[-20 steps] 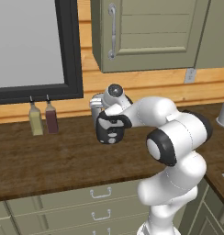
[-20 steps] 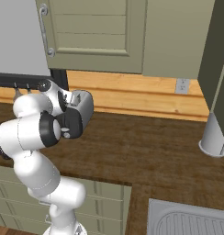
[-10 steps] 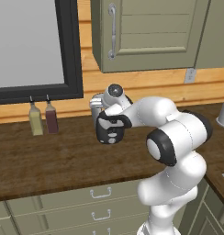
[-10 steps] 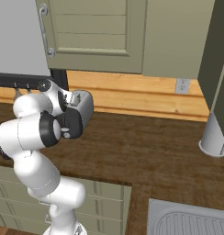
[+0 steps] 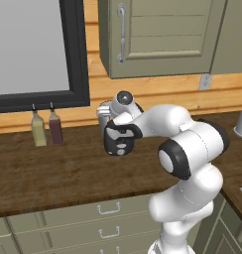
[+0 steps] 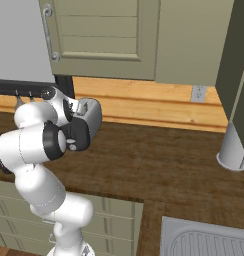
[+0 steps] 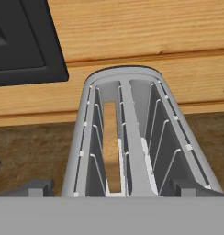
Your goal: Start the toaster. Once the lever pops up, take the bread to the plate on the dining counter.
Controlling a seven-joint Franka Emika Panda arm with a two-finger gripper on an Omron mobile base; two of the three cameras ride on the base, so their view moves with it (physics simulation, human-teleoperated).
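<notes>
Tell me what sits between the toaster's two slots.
In the hand view, a plain grey metal divider of the toaster runs between them; the bread stands in the left slot, the right one is empty.

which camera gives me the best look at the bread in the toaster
The hand view: it looks down into the toaster, where the bread stands edge-on in the left slot. In the left and right base views the arm covers most of the toaster, and no bread can be made out.

Dark wood-grain counter (image 5: pixel 63 173) running wall to wall, olive drawers (image 5: pixel 100 221) beneath. Honey-coloured plank wall (image 6: pixel 144 102) behind, with a white outlet (image 6: pixel 197 93). Olive cabinets (image 5: pixel 162 34) overhead, black-framed window (image 5: pixel 29 49) to the left. Steel sink (image 6: pixel 204 242) lower right.
</notes>
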